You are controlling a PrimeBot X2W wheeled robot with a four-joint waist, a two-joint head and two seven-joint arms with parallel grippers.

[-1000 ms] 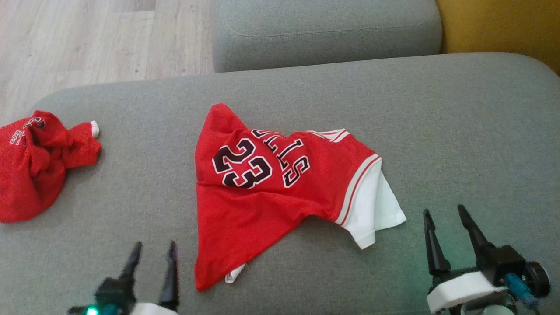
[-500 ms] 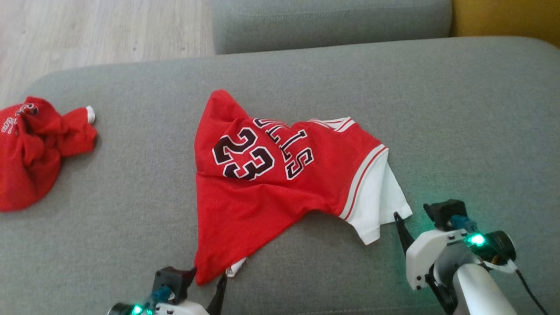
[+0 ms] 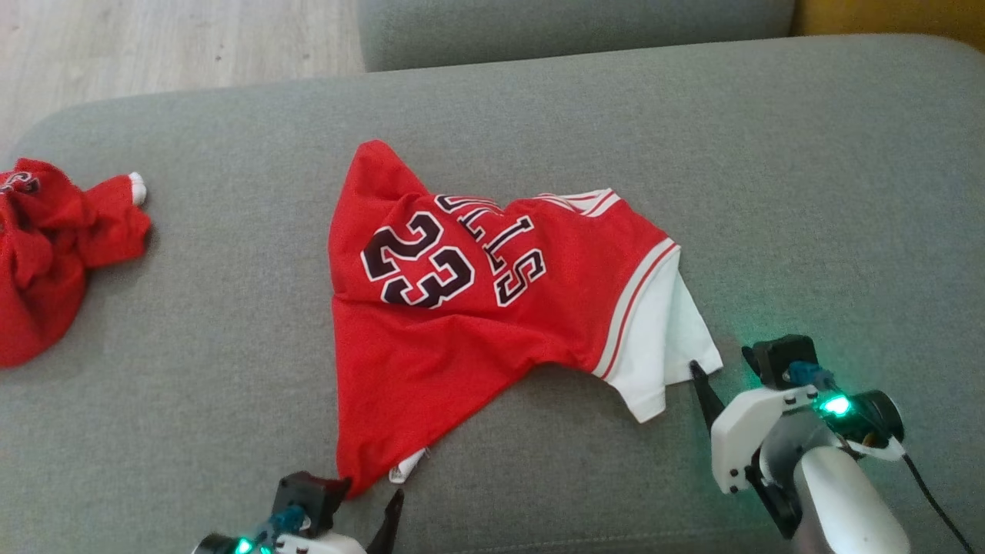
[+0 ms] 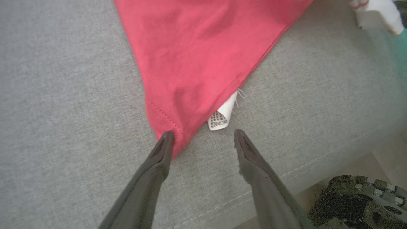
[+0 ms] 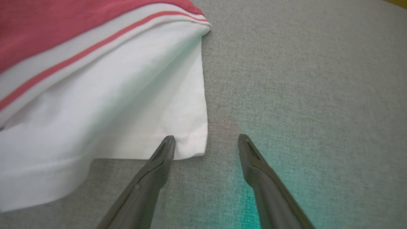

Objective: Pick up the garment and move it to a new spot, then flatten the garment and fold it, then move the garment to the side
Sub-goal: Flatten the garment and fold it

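Mid-seat on the grey sofa cushion (image 3: pixel 808 192), the red jersey (image 3: pixel 462 323) lies crosswise, hem to my left, collar to my right. My left gripper (image 4: pixel 203 133) sits spread at its near hem corner, and my right gripper (image 5: pixel 206 137) sits spread at the white sleeve (image 5: pixel 127 95).

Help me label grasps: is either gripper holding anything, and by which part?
Nothing is held. The left gripper stands open at a corner of the red mesh jersey, the right gripper open at its white sleeve.

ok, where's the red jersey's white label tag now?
In the left wrist view the white label tag pokes from under the red jersey's near corner, just beyond the fingertips of the open left gripper.
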